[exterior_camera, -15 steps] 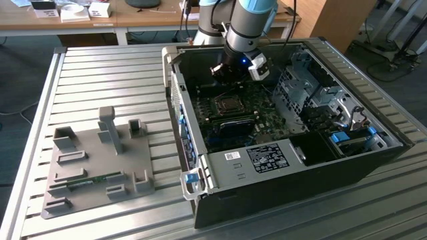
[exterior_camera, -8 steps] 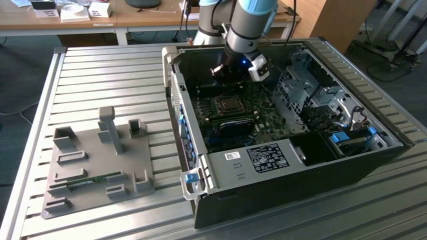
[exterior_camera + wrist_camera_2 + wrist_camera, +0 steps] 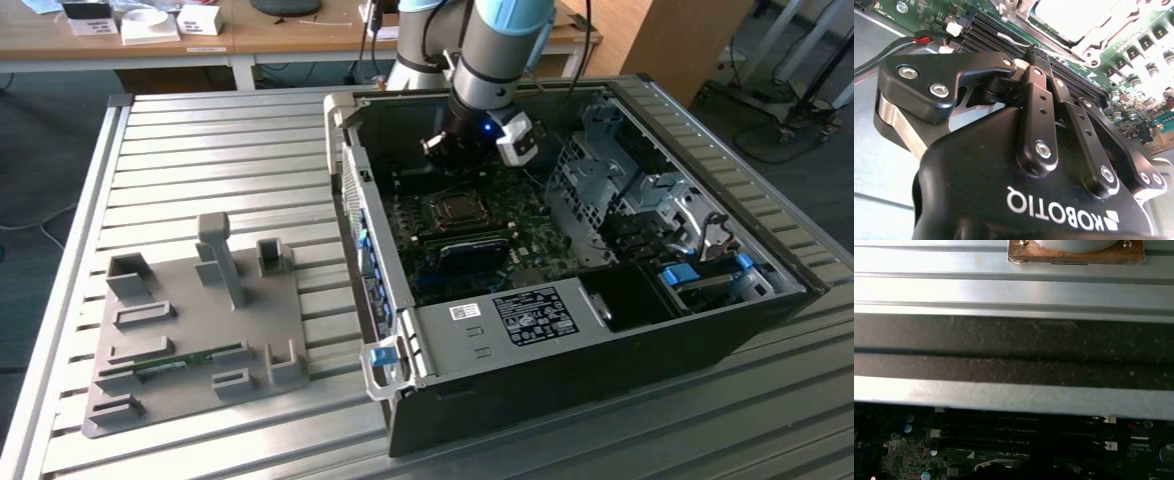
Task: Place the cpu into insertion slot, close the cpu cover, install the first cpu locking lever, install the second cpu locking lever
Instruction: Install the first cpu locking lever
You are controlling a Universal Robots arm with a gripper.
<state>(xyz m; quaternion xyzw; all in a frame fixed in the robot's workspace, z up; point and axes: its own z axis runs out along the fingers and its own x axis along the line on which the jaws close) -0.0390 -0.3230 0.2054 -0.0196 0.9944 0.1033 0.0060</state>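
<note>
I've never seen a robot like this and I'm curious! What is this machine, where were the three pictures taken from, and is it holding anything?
It is a robot arm with a black gripper at its end, a sort of hand. The exterior view comes from a camera standing apart. It shows the arm reaching down into an open computer case that lies on a ribbed metal table. Beside the case, toward the exterior view's left, sits a grey holder tray. The two wrist views come from cameras riding on the arm. The second wrist view looks along the gripper at the green motherboard. Its fingers look shut, with nothing visible between them. The gripper hangs over the board, near the square cpu socket.
</note>
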